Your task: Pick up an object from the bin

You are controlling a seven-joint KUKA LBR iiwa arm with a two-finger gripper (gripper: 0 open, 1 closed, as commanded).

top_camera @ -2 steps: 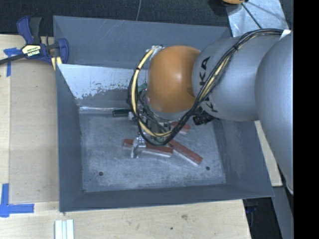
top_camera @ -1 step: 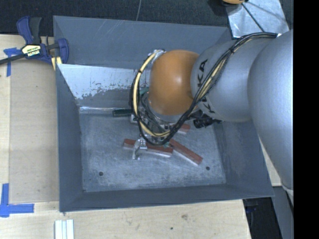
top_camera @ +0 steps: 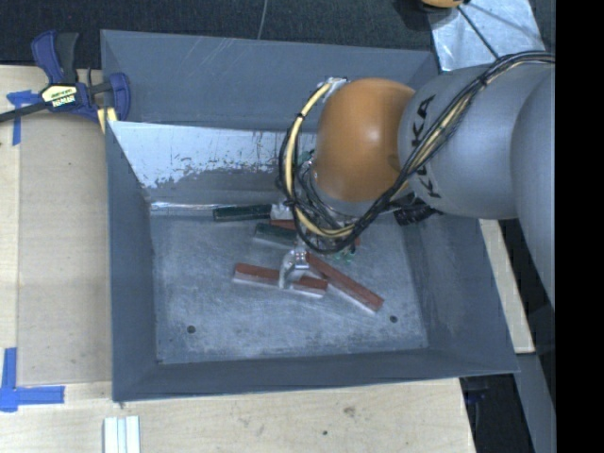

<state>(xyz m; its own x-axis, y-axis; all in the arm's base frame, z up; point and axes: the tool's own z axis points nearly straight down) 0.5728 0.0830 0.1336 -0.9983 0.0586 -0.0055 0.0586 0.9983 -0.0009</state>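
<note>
The grey metal bin (top_camera: 132,253) has sloped walls all round a flat, speckled floor. The floor's left third and the strip along the near edge lie bare, so there is open room on those sides. The right and back part is crowded by the arm w/ its rounded orange cover (top_camera: 363,140) and looped cables, which hang over the back-right of the floor close to the back wall. The gripper (top_camera: 296,264) points down at the floor's middle, approx. over a small cluster. Whether it is spread or closed can't be told, since the tip is small and partly hidden under the cables. A flat reddish-brown stick (top_camera: 255,273) lies just left of the tip, end toward it. A second, longer reddish-brown stick (top_camera: 354,292) runs off diagonally to the right-front. A pale grey metal between the two is the gripper's own fingertip. Nothing can be seen gripped. Toward the back wall, apart from the cluster, lies a thin dark pen-like rod (top_camera: 241,212).
</note>
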